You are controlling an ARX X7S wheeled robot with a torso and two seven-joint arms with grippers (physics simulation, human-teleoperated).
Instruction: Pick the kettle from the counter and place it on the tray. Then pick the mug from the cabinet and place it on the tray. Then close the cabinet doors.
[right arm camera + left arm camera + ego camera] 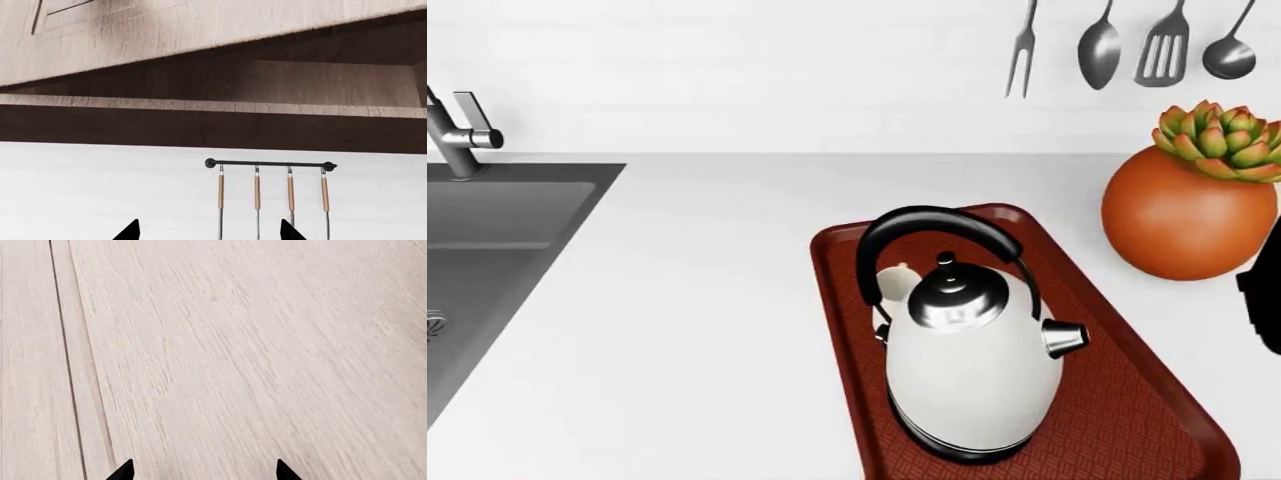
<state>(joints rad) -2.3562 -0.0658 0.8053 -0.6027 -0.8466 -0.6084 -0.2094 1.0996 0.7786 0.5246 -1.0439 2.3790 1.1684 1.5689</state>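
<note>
kettle [968,385]: white body, black handle and base, chrome lid | tray [1134,400]: dark red, diamond pattern | mug [896,283]: off-white | counter [681,330]: plain white | plant pot [1181,222]: orange | sink [494,250]: grey | cabinet door [233,365]: pale wood grain

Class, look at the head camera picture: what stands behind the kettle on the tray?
Behind the kettle on the tray, a small off-white mug shows. The kettle covers its lower part, so its base is hidden.
</note>
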